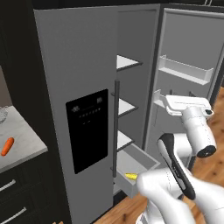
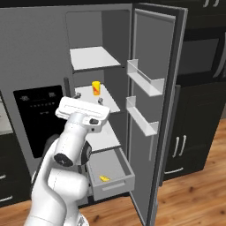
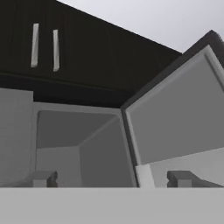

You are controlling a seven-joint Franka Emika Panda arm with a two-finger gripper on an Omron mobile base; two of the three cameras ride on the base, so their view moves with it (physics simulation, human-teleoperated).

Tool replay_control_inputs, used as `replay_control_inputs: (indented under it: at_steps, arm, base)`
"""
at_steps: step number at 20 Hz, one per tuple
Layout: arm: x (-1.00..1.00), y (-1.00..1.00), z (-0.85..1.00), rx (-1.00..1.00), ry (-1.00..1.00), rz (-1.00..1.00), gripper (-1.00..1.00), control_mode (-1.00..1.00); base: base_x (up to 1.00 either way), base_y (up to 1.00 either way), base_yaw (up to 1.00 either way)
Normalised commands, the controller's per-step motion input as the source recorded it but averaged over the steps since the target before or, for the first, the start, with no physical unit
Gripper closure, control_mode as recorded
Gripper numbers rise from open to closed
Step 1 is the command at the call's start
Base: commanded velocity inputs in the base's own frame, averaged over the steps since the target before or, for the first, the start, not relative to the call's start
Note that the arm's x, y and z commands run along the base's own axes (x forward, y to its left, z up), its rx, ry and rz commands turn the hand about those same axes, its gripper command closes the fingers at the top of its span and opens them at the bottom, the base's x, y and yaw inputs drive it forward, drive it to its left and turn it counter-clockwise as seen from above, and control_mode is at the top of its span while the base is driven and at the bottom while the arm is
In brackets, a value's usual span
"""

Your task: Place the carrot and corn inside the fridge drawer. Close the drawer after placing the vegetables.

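The orange carrot [image 1: 7, 146] lies on the grey counter [image 1: 26, 144] at the far left, well away from the arm. Low in the open fridge, the light grey fridge drawer [image 1: 142, 174] [image 2: 115, 185] stands pulled out. The yellow corn [image 1: 131, 176] [image 2: 104, 178] lies inside it. My gripper [image 1: 181, 93] [image 2: 89, 98] [image 3: 113, 179] is raised at mid-shelf height above the drawer and points up into the fridge. Its fingertips [image 3: 43, 178] stand wide apart, open, with nothing between them.
The right fridge door [image 2: 152, 132] is swung open, carrying white door shelves [image 2: 143, 79]. The shut left door has a black dispenser panel [image 1: 87, 129]. A yellow jar [image 2: 96, 88] stands on a middle shelf. Dark cabinet drawers [image 1: 13, 199] sit below the counter.
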Motion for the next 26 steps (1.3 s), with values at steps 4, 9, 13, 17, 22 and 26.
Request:
replay_control_inputs:
  at_steps: [4,9,13,17,22,26]
  arm:
    - [-0.01,0.45,-0.3,-0.02,0.06,0.08,-1.0,-1.0]
    - [0.0,0.0,0.0,0.0,0.0,0.0,-1.0,1.0]
    - [0.0,0.0,0.0,0.0,0.0,0.0,-1.0,1.0]
    - [0.0,0.0,0.0,0.0,0.0,0.0,-1.0,1.0]
    - [0.0,0.0,0.0,0.0,0.0,0.0,-1.0,1.0]
    - [0.0,0.0,0.0,0.0,0.0,0.0,-1.0,1.0]
  base:
    - [0.0,0.0,0.0]
    - [-0.33,0.89,0.07]
    - [-0.4,1.0,0.04]
    - [-0.18,1.0,0.05]
    - [0.21,1.0,0.06]
    - [0.93,0.82,0.05]
